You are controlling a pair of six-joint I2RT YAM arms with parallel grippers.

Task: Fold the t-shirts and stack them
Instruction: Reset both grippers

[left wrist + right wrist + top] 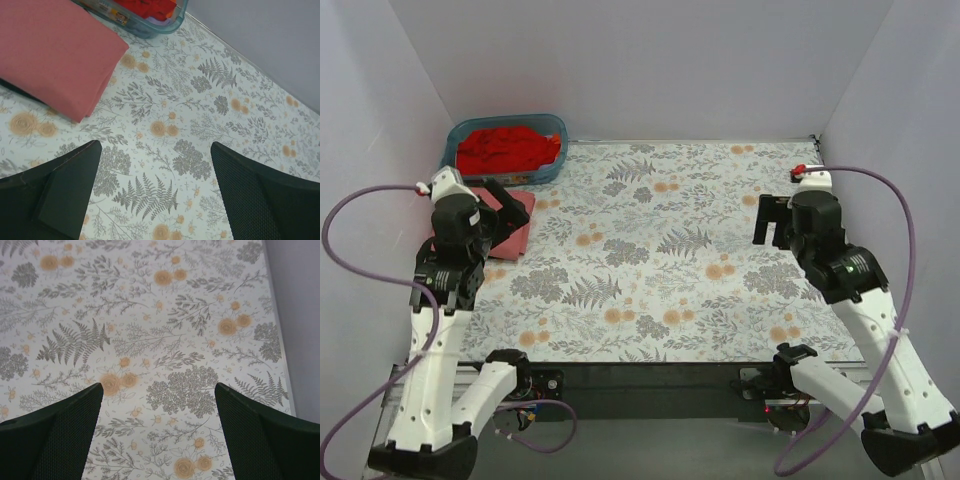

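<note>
A folded salmon-pink t-shirt (55, 50) lies at the table's far left, with a thin dark edge (20, 93) showing under it. In the top view my left gripper (505, 215) partly covers the pink t-shirt (512, 243). Bright red t-shirts (508, 150) are heaped in a blue bin (553, 125) at the back left corner. In its wrist view the left gripper (155, 145) hangs open over the floral cover, just to the near right of the pink shirt, holding nothing. My right gripper (770, 225) hovers near the right edge; the wrist view shows it (159, 386) open and empty above bare cover.
The floral table cover (660, 260) spans the table. White walls (650, 60) close in the back and both sides, and the right wall (300, 315) is near the right gripper. The bin's rim (145, 30) is just beyond the pink shirt.
</note>
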